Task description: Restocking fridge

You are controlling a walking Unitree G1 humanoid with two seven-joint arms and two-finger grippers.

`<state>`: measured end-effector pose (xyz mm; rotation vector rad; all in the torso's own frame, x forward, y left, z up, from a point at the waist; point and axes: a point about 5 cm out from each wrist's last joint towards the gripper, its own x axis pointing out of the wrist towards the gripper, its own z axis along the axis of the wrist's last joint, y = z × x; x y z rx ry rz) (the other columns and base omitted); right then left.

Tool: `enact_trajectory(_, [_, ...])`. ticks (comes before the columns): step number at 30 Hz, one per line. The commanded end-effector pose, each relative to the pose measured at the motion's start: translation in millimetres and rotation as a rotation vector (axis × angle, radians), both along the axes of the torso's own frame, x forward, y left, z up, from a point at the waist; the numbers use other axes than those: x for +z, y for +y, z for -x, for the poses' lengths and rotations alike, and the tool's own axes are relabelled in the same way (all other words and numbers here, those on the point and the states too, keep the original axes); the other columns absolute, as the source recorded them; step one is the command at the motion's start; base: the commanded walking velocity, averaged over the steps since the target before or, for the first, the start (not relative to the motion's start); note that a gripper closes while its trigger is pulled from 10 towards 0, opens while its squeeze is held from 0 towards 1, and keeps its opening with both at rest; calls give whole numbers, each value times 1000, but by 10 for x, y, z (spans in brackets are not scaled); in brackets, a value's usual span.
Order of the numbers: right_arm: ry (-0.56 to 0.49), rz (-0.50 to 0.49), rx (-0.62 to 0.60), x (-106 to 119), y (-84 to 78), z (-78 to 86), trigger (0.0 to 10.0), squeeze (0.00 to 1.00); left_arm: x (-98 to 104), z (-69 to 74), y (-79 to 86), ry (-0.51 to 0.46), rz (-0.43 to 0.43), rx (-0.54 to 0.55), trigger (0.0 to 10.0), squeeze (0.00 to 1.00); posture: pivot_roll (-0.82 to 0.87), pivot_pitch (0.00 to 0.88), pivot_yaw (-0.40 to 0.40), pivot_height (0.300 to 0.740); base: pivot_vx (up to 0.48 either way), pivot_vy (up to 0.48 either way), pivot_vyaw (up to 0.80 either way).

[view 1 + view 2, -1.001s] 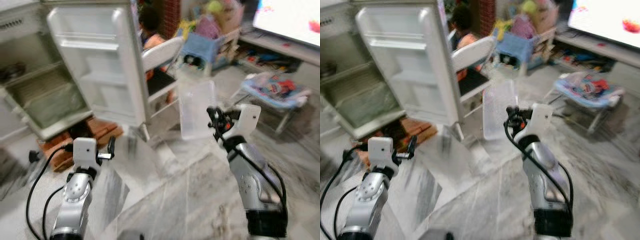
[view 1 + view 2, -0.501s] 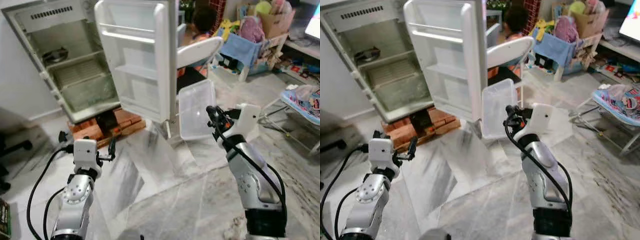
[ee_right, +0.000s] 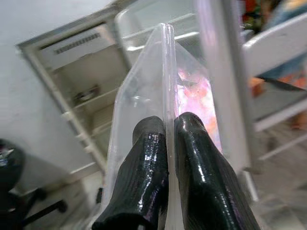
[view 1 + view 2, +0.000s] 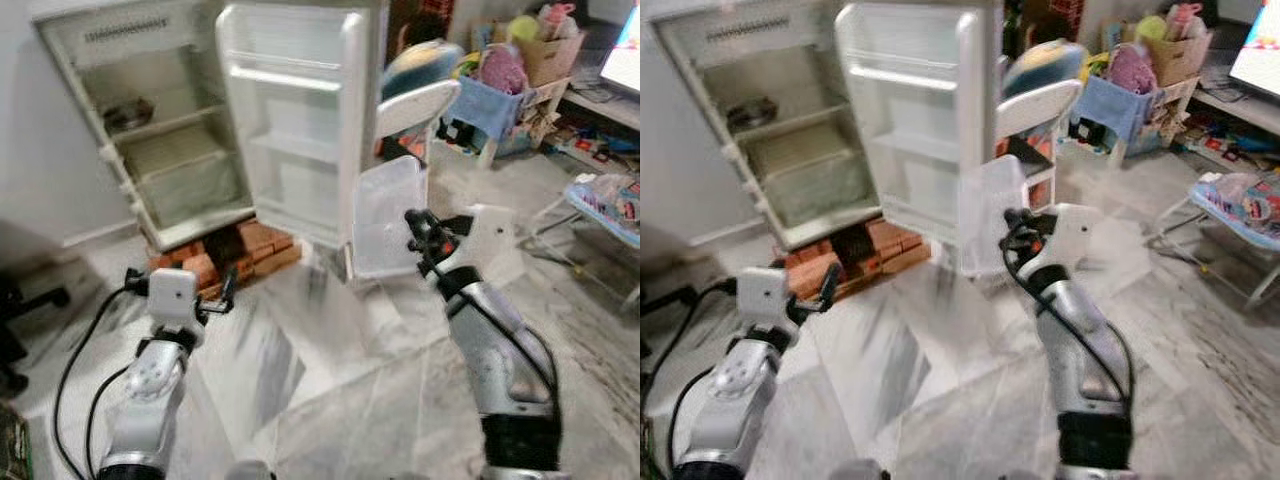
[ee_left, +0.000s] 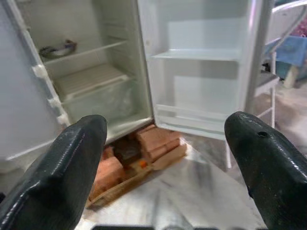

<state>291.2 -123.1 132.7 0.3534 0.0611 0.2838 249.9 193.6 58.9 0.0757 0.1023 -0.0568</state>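
The white fridge [image 4: 160, 130] stands ahead on my left with its door [image 4: 300, 120] swung wide open; its shelves are nearly bare, with a dark bowl [image 5: 56, 50] on an upper shelf. My right gripper [image 4: 415, 232] is shut on the rim of a clear plastic container [image 4: 387, 215], held upright in front of the door's edge. In the right wrist view the fingers [image 3: 153, 163] pinch the container wall [image 3: 165, 86]. My left gripper [image 4: 222, 296] is open, low over the floor, facing the fridge; its fingers [image 5: 72, 158] are wide apart.
Red bricks [image 4: 250, 250] prop up the fridge. A white folding chair [image 4: 415, 105] and a person [image 4: 420, 55] are just behind the door. Toy clutter and a blue stool [image 4: 490, 100] lie at the back right; a baby bouncer [image 4: 610, 200] at the right. Marble floor [image 4: 330, 380] lies between.
The camera has shifted, bringing the fridge closer and more central. The right gripper still holds the container, now slightly nearer the door. The person behind the chair has moved.
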Motion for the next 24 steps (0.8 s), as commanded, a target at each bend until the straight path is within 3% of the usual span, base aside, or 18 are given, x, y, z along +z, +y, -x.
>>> enact_trajectory(1, [-11,17,-30,24,-109,1,10000,0,60,-38,-94,-23,16,-21,10000,0,50,3,11,740,285,386,531])
enact_trajectory(6, [-27,24,-11,47,-63,-22,10000,0,66,-74,-85,-23,11,-2,10000,0,58,0,2,740,310,365,761])
enact_trajectory(12, [-46,30,0,98,-63,-80,10000,0,101,-114,-83,-35,12,1,10000,0,59,0,-3,740,362,316,0])
enact_trajectory(24, [-43,31,23,71,23,-64,10000,0,100,-149,-146,-29,24,-8,10000,0,61,0,-6,740,460,0,0])
